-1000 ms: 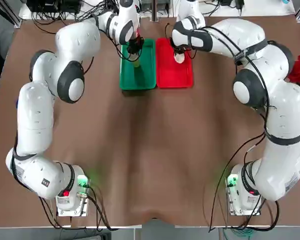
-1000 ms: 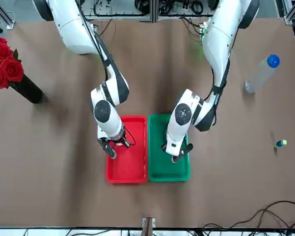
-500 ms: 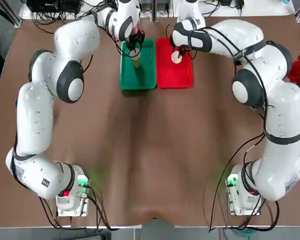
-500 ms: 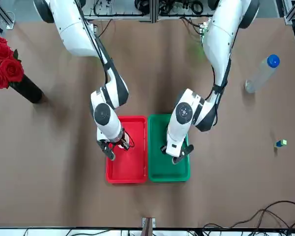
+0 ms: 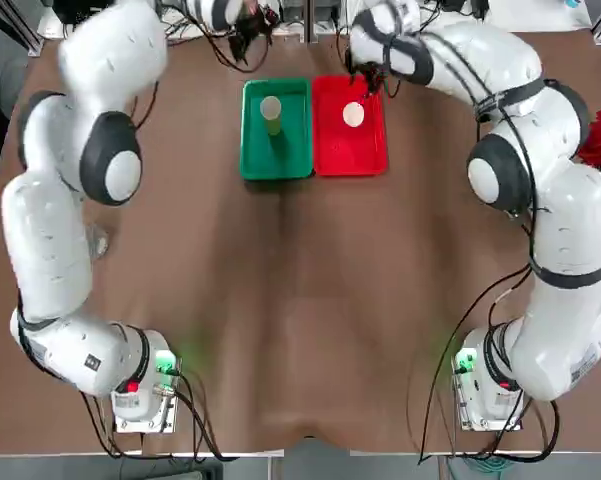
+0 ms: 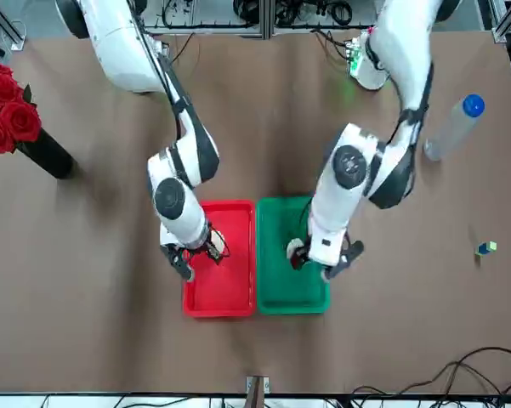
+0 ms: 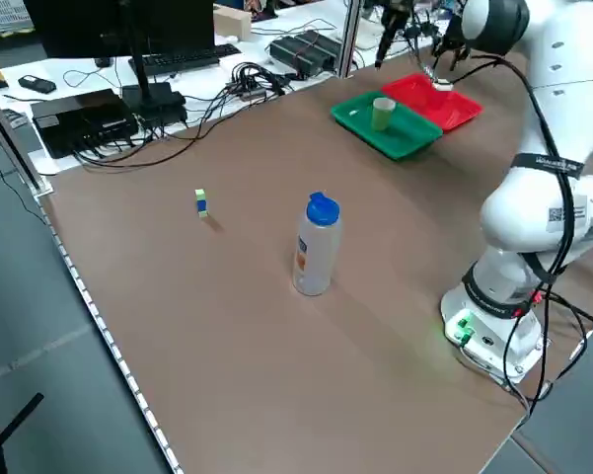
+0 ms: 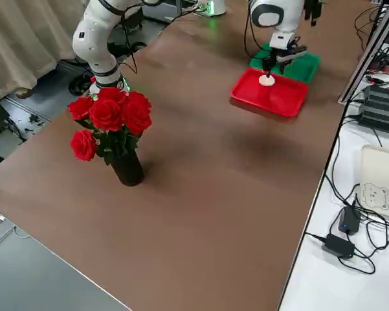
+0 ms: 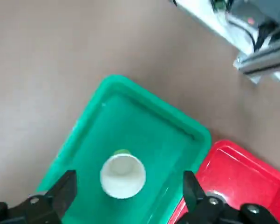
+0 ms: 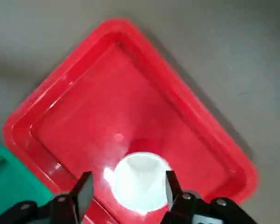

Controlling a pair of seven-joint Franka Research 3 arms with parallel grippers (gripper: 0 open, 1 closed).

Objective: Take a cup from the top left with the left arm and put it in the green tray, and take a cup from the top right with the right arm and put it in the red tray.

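My left pincer [image 9: 123, 189] is released, up above the green tray [image 5: 276, 160], and there's the yellow-green cup [image 5: 271, 115] standing inside that tray! Over on the right, the red cup [image 5: 353, 115] stands in the red tray [image 5: 350, 150]; my right pincer [image 10: 130, 186] is spread just by its rim, both trays side by side on the bench [image 5: 280, 300].

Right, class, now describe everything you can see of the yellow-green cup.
The yellow-green cup is small, smooth and plastic-looking, with a round open rim and a pale, whitish inside that looks empty. It stands upright on the floor of the green tray, clear of its walls. The left gripper is open above it, not touching.
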